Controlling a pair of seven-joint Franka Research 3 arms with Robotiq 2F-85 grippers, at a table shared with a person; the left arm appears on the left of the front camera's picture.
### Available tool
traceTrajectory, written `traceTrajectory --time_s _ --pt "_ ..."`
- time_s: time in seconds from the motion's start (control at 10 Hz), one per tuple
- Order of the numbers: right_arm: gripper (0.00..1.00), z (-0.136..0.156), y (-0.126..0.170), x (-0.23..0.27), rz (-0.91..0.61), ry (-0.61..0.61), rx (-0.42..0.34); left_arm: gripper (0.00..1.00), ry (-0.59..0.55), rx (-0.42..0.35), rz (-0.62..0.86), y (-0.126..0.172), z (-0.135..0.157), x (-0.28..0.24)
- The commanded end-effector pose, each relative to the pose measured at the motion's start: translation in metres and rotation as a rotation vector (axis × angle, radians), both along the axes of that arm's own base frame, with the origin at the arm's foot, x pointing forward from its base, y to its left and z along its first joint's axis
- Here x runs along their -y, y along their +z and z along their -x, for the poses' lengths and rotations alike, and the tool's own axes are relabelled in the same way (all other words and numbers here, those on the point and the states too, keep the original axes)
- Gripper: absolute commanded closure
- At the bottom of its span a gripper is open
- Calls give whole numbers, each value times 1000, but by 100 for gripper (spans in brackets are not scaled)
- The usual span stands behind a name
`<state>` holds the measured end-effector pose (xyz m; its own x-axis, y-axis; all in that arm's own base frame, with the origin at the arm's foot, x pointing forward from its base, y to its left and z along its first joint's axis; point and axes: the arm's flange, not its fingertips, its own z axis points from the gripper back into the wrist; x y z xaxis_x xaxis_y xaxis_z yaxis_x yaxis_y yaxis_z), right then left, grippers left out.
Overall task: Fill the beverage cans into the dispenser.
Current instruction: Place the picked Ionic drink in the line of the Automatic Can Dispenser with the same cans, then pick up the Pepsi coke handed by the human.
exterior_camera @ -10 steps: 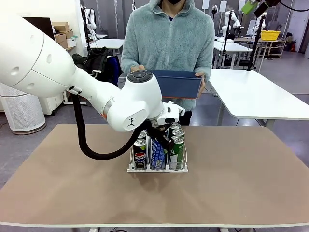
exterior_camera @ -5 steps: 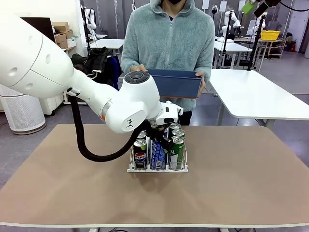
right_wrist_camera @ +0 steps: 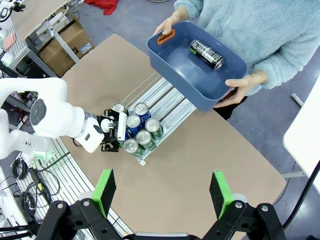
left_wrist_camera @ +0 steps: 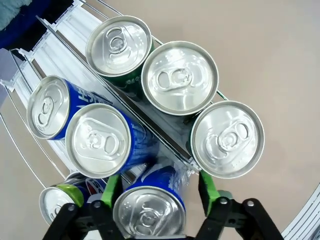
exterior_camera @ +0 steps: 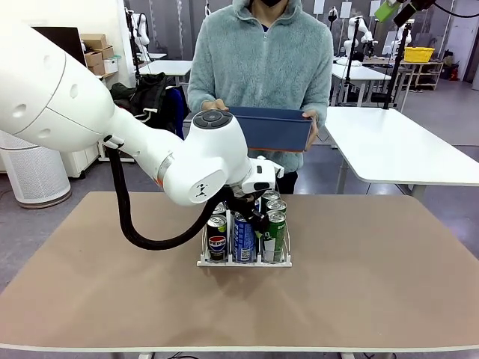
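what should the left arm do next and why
Probably lift the left end effector straight up. The blue can already stands in the dispenser's middle lane, a gap shows beside one pad, and a black can waits in the person's bin.

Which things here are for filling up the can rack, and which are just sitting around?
For the job:
- cans standing in the dispenser
- black can lying in the blue bin that the person holds
- left gripper, pads either side of the front blue can

Just lying about:
- cardboard boxes
- yellow crate
- black bag
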<state>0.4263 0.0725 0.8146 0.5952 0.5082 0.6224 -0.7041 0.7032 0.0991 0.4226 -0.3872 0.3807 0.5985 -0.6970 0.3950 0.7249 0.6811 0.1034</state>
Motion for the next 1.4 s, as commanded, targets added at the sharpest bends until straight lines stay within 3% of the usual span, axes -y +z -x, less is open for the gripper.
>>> traceTrajectory --time_s 0.0,0.1,0.6,1.3 --pt "0 2 -1 0 -4 7 0 18 30 20 1 11 4 -2" --pt "0 2 -1 0 -4 7 0 0 37 23 4 17 6 -2" --pt "0 2 -1 0 -4 7 0 0 68 77 -34 52 17 0" --pt "0 2 -1 0 -4 7 0 0 40 52 -5 44 9 -5"
